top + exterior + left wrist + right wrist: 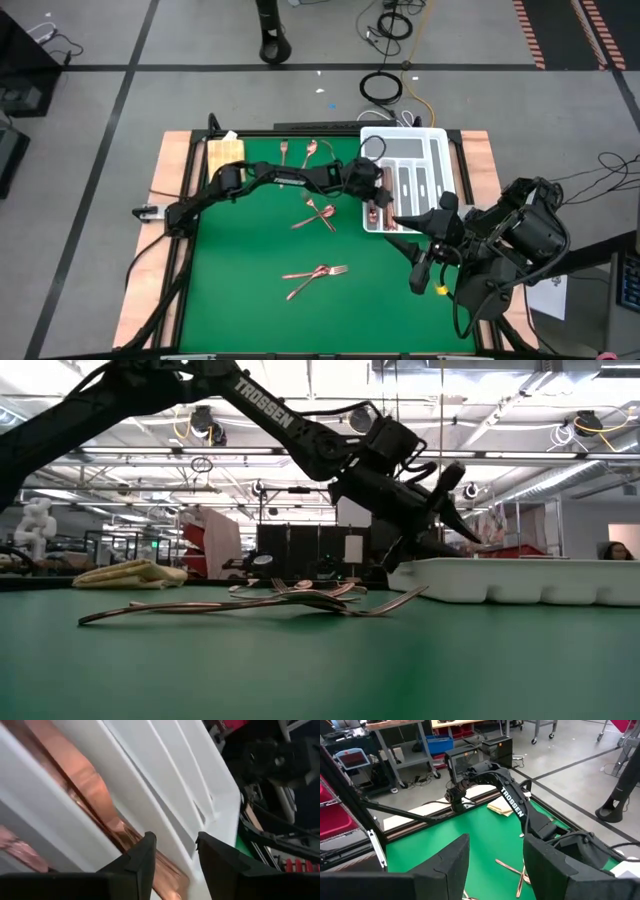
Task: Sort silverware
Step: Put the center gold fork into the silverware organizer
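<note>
Copper silverware lies in three loose groups on the green mat: near the middle (318, 211), toward the near edge (315, 273) and at the far edge (300, 150). The white divided tray (440, 135) stands at the right. My left gripper (175, 847) is open low over the tray's near-left end (377, 207), with nothing between its fingers. Copper pieces (85, 780) lie flat in the tray compartment below it. My right gripper (495, 855) waits open and empty, raised over the mat's right part (420, 275).
A tan woven cloth (225, 150) lies at the mat's far left corner. The left arm stretches across the far half of the mat. A wooden border (170, 165) frames the mat. Cables (380, 88) lie on the floor beyond the far edge.
</note>
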`<act>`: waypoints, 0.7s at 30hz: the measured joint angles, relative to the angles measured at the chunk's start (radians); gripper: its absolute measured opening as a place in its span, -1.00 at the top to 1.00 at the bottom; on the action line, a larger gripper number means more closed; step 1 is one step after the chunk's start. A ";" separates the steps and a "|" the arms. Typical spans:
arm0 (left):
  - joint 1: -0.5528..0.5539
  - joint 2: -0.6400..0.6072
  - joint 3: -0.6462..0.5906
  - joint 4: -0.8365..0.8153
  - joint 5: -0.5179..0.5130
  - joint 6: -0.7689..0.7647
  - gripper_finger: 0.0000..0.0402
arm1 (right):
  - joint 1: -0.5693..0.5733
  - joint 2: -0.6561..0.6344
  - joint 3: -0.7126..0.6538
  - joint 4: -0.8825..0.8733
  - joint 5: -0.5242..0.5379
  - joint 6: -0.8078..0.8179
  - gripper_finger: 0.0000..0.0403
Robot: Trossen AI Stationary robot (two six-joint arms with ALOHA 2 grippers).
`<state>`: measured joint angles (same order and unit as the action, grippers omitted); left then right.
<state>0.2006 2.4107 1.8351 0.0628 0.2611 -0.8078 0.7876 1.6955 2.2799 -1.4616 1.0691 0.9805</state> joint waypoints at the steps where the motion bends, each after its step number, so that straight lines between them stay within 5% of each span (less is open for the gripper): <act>1: 0.006 0.000 0.000 0.001 0.001 -0.013 0.25 | 0.000 0.000 0.000 0.000 0.000 -0.002 0.15; 5: 0.036 -0.006 0.001 0.063 0.082 -0.119 0.25 | 0.000 0.000 0.000 -0.001 0.000 -0.016 0.15; 11: 0.079 -0.070 0.079 0.217 0.414 -0.182 0.26 | 0.001 0.000 0.000 -0.018 -0.067 -0.063 0.15; 17: 0.116 -0.286 0.102 0.157 0.937 -0.151 0.26 | -0.003 0.012 -0.042 -0.093 -0.305 -0.048 0.15; 21: 0.131 -0.504 0.102 -0.029 1.059 -0.064 0.26 | -0.013 0.026 -0.152 -0.084 -0.310 -0.061 0.15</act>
<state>0.3317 1.9068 1.9369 0.0339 1.3205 -0.8722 0.7744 1.7214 2.1277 -1.5459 0.7592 0.9193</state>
